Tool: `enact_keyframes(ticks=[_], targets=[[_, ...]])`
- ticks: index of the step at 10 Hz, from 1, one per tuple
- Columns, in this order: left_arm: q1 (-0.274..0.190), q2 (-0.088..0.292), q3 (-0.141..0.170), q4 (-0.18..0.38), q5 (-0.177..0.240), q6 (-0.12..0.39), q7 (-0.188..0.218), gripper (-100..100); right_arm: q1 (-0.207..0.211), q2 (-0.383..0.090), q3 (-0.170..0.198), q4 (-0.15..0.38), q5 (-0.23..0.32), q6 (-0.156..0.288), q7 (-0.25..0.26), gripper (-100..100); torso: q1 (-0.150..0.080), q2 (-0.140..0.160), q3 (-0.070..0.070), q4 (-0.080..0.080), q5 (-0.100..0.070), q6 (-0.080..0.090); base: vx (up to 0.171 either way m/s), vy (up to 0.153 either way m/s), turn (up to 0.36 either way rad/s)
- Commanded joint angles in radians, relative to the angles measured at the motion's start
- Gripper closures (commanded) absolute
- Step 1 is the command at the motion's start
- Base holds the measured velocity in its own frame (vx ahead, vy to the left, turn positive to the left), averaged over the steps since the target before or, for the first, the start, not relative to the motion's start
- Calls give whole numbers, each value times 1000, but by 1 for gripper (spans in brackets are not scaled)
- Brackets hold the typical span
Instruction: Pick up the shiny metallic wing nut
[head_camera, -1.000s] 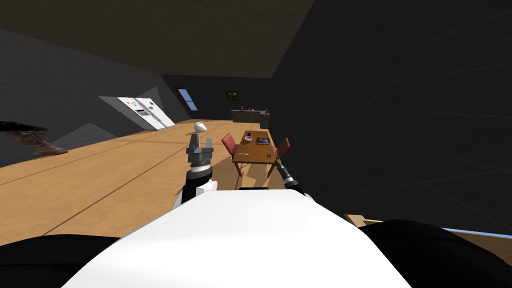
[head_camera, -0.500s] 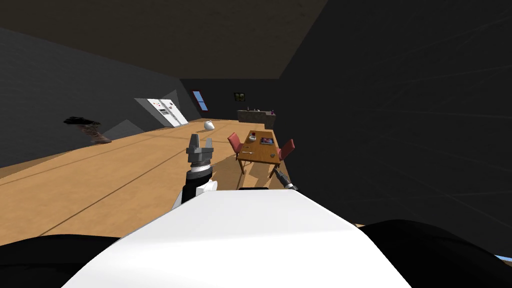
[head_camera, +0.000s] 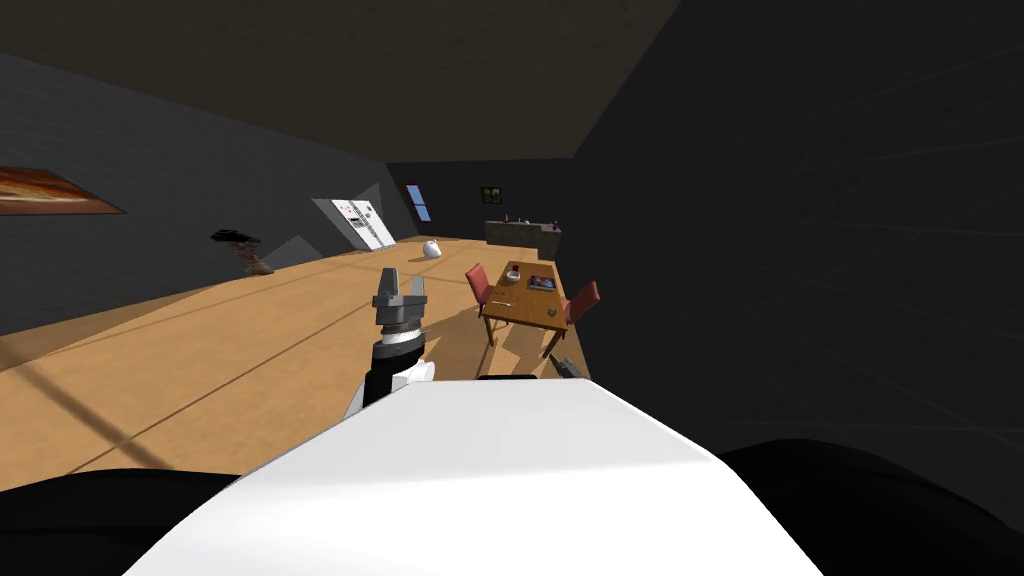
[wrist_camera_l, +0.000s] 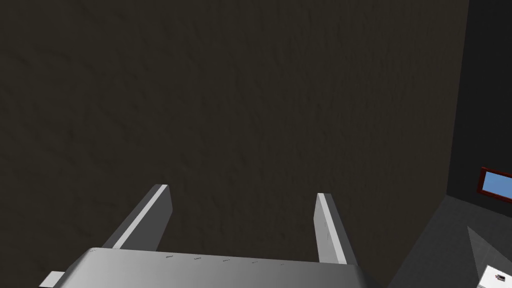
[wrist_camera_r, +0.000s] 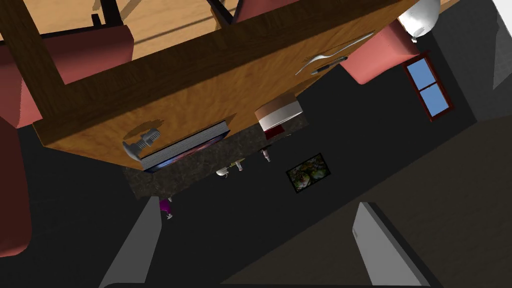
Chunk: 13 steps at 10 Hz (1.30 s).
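The wing nut (wrist_camera_r: 141, 141) is a small grey metal piece lying near the edge of a wooden table (wrist_camera_r: 210, 85), beside a dark book (wrist_camera_r: 186, 147). In the head view the wing nut (head_camera: 551, 313) sits at the table's (head_camera: 520, 300) near right corner, some way ahead of me. My right gripper (wrist_camera_r: 257, 240) is open and points toward the table from a distance, with nothing between its fingers. It shows low by my chest as the right gripper (head_camera: 557, 361). My left gripper (head_camera: 401, 283) is raised, open and empty, seen also as the left gripper (wrist_camera_l: 242, 194).
Two red chairs (head_camera: 482, 285) (head_camera: 583, 297) flank the table, which also holds a bowl (wrist_camera_r: 278, 112) and a fork (wrist_camera_r: 332, 52). A dark wall runs close along my right. Open wooden floor (head_camera: 230, 340) spreads left, with a white fridge (head_camera: 365, 222) and a white round object (head_camera: 432, 249) far back.
My view has swung, so the fridge and table have slid rightward in the picture. My right forearm has sunk lower behind my chest. The left arm keeps its pose.
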Motion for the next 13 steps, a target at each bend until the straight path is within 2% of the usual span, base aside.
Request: enact_keyframes(ticks=[1, 2, 4, 5, 6, 7, 8, 9, 10, 11, 12, 13], targets=[[0, 0, 0, 0, 0, 0, 0, 0, 8, -39, 24, 50, -3, 17, 46, -100, 0, 0, 0, 0, 0, 0, -17, 20, 251], [0, 0, 0, 0, 0, 0, 0, 0, 16, -62, 46, 102, -5, 35, 74, -100, 1, 0, 0, 0, 0, -1, -22, 31, 359], [0, 0, 0, 0, 0, 0, 0, 0, 16, -73, 46, 126, -5, 35, 91, -100, 1, 0, 0, 0, 0, -1, -14, 16, 136], [0, 0, 0, 0, 0, 0, 0, 0, 23, -106, 68, 165, -6, 52, 136, -100, 0, 0, 0, 0, 0, 0, -4, 22, 319], [0, 0, 0, 0, 0, 0, 0, 0, 23, -106, 68, 188, -6, 52, 136, -100, 0, -1, -1, 0, 0, -1, 3, 13, 167], [0, 0, 0, 0, 0, 0, 0, 0, 29, -137, 87, 226, -7, 68, 180, -100, 0, -1, -1, 0, 0, 0, 12, 27, 303], [0, 0, 0, 0, 0, 0, 0, 0, 29, -137, 87, 250, -7, 68, 180, -100, 0, -2, -1, 0, 0, -1, 11, 18, 157], [0, 0, 0, 0, 0, 0, 0, 0, 34, -167, 106, 303, -7, 82, 218, -100, 1, -2, -1, 0, 0, 0, 20, 31, 317], [0, 0, 0, 0, 0, 0, 0, 0, 34, -167, 106, 312, -7, 82, 222, -100, 1, -2, -1, 0, 0, -1, 20, 15, 144], [0, 0, 0, 0, 0, 0, 0, 0, 37, -194, 122, 350, -6, 95, 257, -100, 0, -2, -1, 0, 0, 0, 29, 23, 270], [0, 0, 0, 0, 0, 0, 0, 0, 37, -194, 122, 375, -6, 95, 263, -100, 1, -3, -2, -1, 0, -1, 30, 16, 200], [0, 0, 0, 0, 0, 0, 0, 0, 40, -219, 137, 398, -5, 107, 302, -100, 0, -3, -2, -1, 0, 0, 45, 24, 315]])
